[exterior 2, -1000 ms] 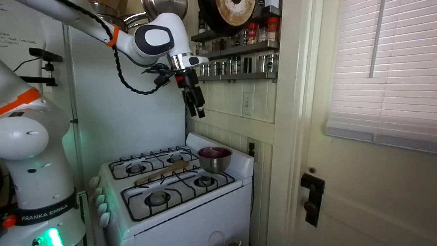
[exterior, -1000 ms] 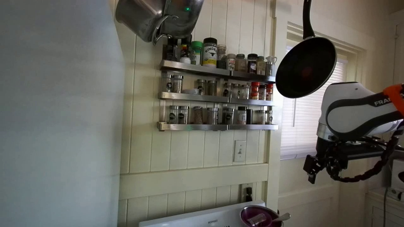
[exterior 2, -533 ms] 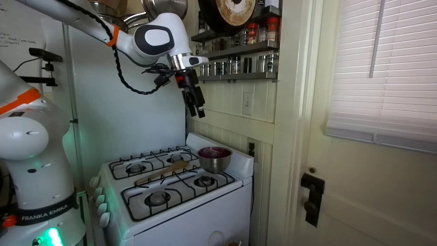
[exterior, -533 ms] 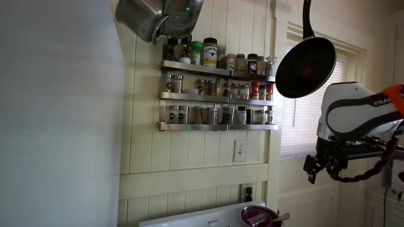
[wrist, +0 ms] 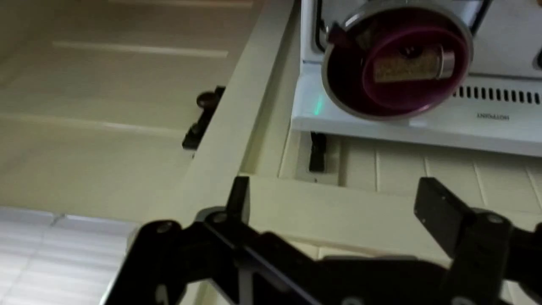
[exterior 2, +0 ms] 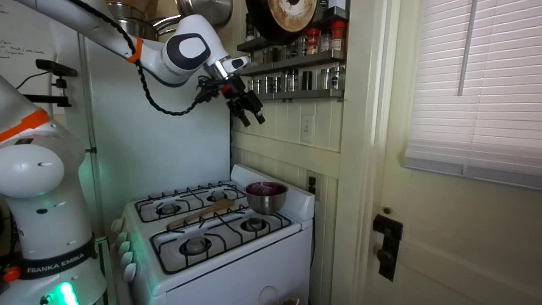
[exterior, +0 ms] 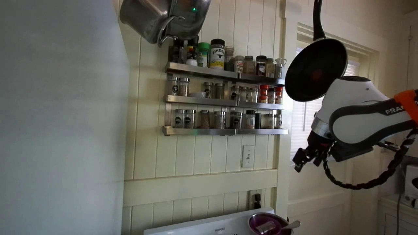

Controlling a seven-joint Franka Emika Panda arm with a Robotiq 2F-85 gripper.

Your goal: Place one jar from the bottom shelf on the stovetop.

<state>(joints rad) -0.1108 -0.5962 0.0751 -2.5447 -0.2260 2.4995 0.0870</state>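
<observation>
The bottom shelf (exterior: 202, 131) is the lowest metal ledge of the wall rack; it also shows in an exterior view (exterior 2: 296, 94). Several glass jars (exterior: 189, 120) with silver lids stand upright on it. The stovetop (exterior 2: 142, 248) is white with black grates. A metal bowl (exterior 2: 266, 206) at its back holds a jar (wrist: 406, 65) lying on its side in a purple inside. My gripper (exterior 2: 254, 121) is open and empty, above the stove and lower than the bottom shelf, apart from the jars. Its fingers (wrist: 332, 186) stand wide apart in the wrist view; no shelf shows there.
A wooden spoon (exterior 2: 203, 214) lies across the grates. A black pan (exterior: 316, 70) and steel pots (exterior: 147, 19) hang near the rack. The fridge side (exterior 2: 156, 127) stands left of the stove. The door (exterior 2: 444, 233) is at the right.
Between half a second ago and now, my gripper has risen, moved toward the wall and tilted to point more toward it. The jars, bowl and spoon have not moved.
</observation>
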